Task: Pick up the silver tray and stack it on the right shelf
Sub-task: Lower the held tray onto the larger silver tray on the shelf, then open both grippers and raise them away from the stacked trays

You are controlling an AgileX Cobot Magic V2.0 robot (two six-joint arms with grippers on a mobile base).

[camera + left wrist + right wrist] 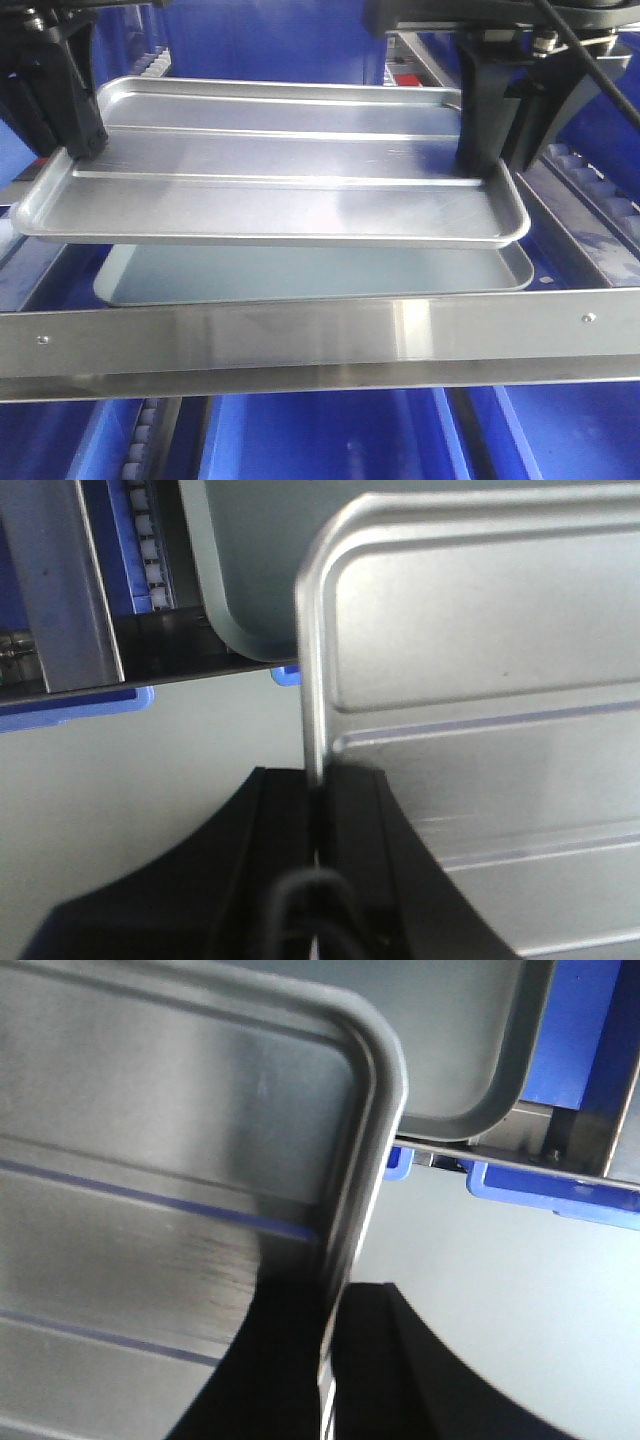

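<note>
Front view: tray (270,190) held level in the air by both arms, just above a duller grey tray (300,275) that lies on the shelf (300,335) behind the front bar with its two screws. Left gripper (78,140) pinches the left short rim, right gripper (478,165) pinches the right short rim, both near the middle of each side. Roller track (590,175) shows at right, blue bins (330,440) below. Left wrist view: black jaws pressed together on the thin upright rim of the tray (480,680), one finger inside, one outside; grey tray corner (250,570) underneath, apart from it. Right wrist view: same clamp on the opposite rim of the tray (150,1160); the grey tray (470,1050) is beyond. Handling, by my judgement: thin sheet metal, light and stiff, but smooth and slick, so a rim pinch could slip or let it tilt. The two ridges stiffen the floor. The rims on opposite short sides look like the only sensible hold; keep both ends level. Not fragile, though it would clatter and could dent if dropped.
</note>
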